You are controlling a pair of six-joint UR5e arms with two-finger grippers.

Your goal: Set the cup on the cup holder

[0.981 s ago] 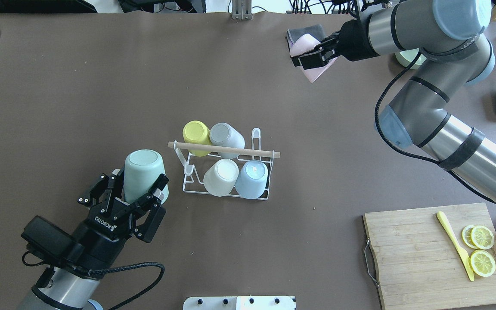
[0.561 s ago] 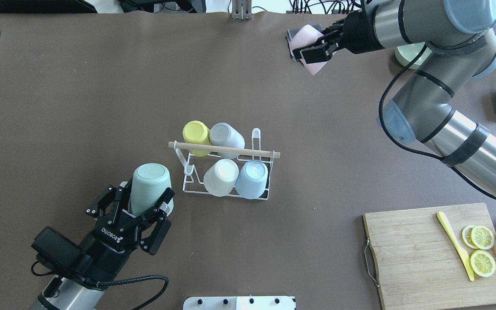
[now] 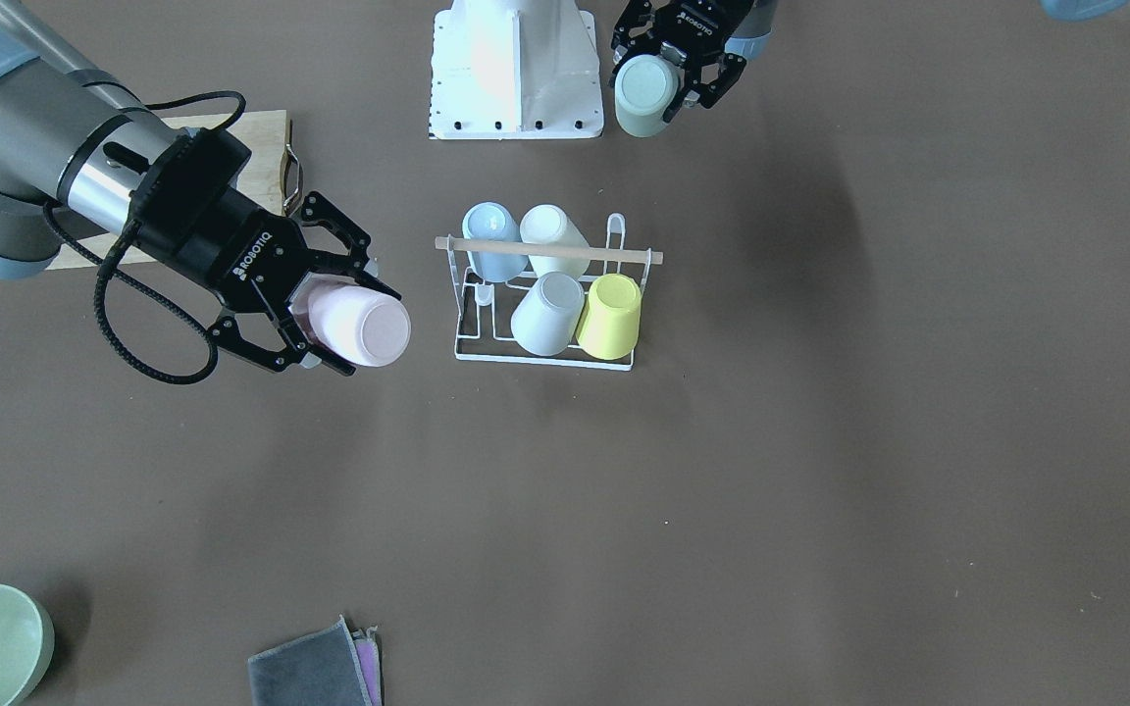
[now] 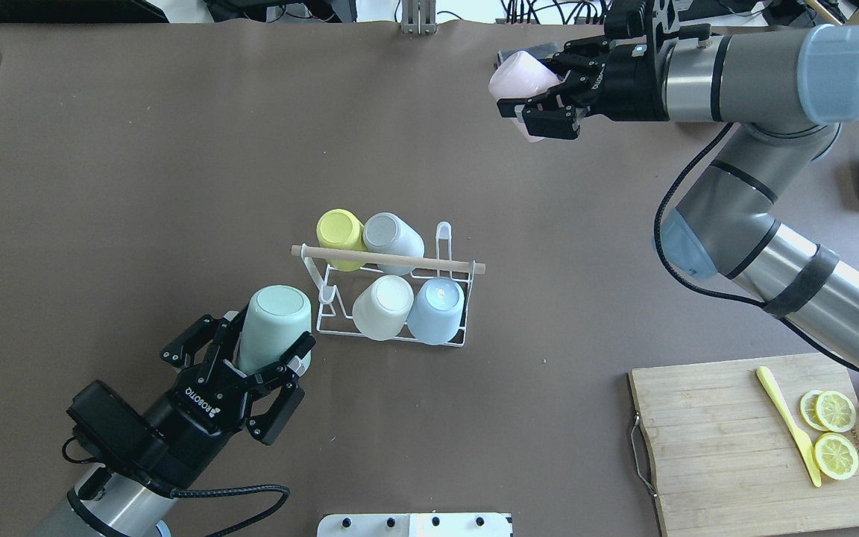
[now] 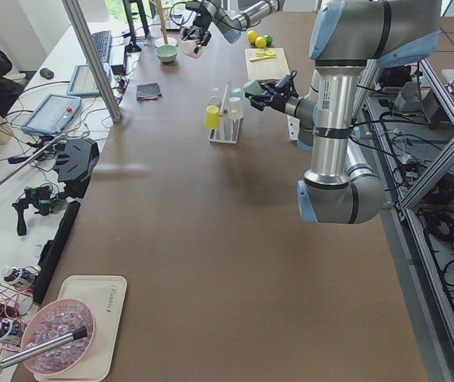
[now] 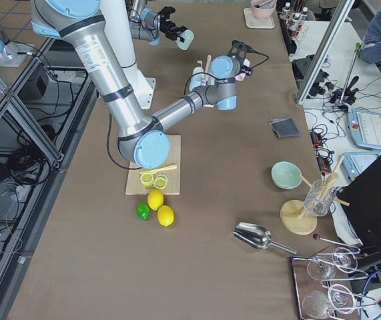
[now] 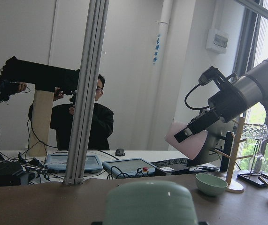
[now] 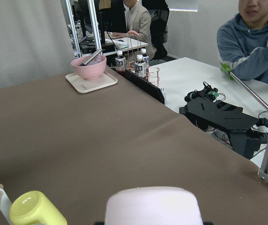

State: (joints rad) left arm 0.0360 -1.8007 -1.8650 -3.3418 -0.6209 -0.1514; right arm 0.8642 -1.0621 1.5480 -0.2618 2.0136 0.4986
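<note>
So we count six cups in all; four sit mouth-down on the cup holder (image 4: 443, 237) in the middle of the bench (image 4: 176, 149), two per row. The far row has the yellow cup (image 4: 338, 227) and the pale grey cup (image 4: 388, 233); the near row has the cream cup (image 4: 386, 298) and the blue cup (image 4: 438, 298). One wooden rod (image 4: 467, 265) runs across the top, and we can see one bare prong in each row.

The other two cups are in the air, one per arm. The left hand (image 4: 269, 339) is closed round the mint cup (image 4: 274, 317), fingers on its sides, bottom facing up; it's just beside the holder's end, by the near row. The right hand (image 4: 530, 86) is clamped on the pink cup (image 4: 515, 74), off to the robot's right and apart from the holder.

Off to the side there's one cutting board (image 4: 705, 440) with one yellow knife (image 4: 787, 425) and three lemon slices (image 4: 835, 410).
</note>
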